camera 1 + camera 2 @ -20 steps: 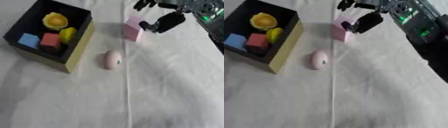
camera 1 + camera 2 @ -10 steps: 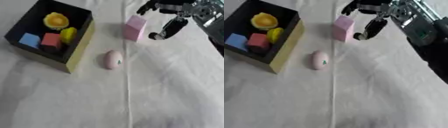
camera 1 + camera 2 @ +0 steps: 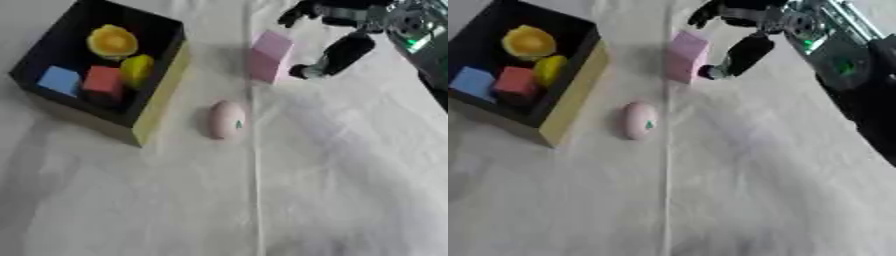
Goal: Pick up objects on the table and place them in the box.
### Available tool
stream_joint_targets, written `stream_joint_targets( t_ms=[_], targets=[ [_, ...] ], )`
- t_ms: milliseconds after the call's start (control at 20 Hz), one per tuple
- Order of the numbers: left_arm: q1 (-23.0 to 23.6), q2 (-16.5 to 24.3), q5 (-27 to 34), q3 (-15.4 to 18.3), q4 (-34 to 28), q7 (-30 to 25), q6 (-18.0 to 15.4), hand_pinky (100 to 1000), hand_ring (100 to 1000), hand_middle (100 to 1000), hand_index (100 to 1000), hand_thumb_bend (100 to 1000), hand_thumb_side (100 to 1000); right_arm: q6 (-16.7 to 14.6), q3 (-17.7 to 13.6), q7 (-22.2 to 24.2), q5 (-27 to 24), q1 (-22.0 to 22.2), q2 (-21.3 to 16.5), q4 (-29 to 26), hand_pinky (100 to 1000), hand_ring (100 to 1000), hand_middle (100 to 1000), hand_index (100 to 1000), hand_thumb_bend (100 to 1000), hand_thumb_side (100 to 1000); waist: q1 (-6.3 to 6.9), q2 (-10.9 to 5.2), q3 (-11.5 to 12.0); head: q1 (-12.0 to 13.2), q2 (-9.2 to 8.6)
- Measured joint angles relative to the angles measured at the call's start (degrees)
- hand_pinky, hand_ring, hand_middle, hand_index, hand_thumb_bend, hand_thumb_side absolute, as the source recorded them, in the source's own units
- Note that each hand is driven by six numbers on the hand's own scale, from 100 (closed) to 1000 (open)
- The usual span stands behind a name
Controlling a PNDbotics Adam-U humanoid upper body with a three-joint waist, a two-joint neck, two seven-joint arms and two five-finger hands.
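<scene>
Task partly complete: the box [image 3: 157, 107], upper left of the frame, already holds a blue cube [image 3: 59, 80], a red cube [image 3: 103, 81], a yellow-green piece [image 3: 136, 69] and an orange piece [image 3: 112, 42], while a pink block [image 3: 268, 56] and a pink egg [image 3: 227, 119] remain on the white tabletop [image 3: 332, 180]. The right hand [image 3: 337, 20], at upper right, hovers spread and empty, its fingers [image 3: 297, 12] arched above and behind the block and its thumb [image 3: 337, 56] just beside the block's right face, apparently not touching. The egg lies lower, near frame centre, just right of the box and well apart from the hand; the left hand is out of view.
</scene>
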Motion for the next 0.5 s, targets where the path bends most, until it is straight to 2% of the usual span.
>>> stream_joint_targets(
  t_ms=[300, 500],
  targets=[
    [-0.02, -0.02, 0.0, -0.01, 0.0, -0.05, 0.05, 720, 702, 657, 800, 414, 495, 2.73, -0.02, -2.98, 2.68, -0.43, 0.71, 1.04, 895, 937, 833, 940, 373, 386, 0.0, 0.0, -0.01, 0.0, -0.03],
    [-0.08, -0.03, 0.0, -0.01, 0.0, -0.16, 0.13, 720, 703, 658, 800, 413, 495, 4.69, -0.01, -3.75, 4.19, -1.27, 1.81, 2.26, 894, 933, 829, 938, 333, 412, 0.0, 0.0, 0.05, 0.0, -0.18]
  ],
)
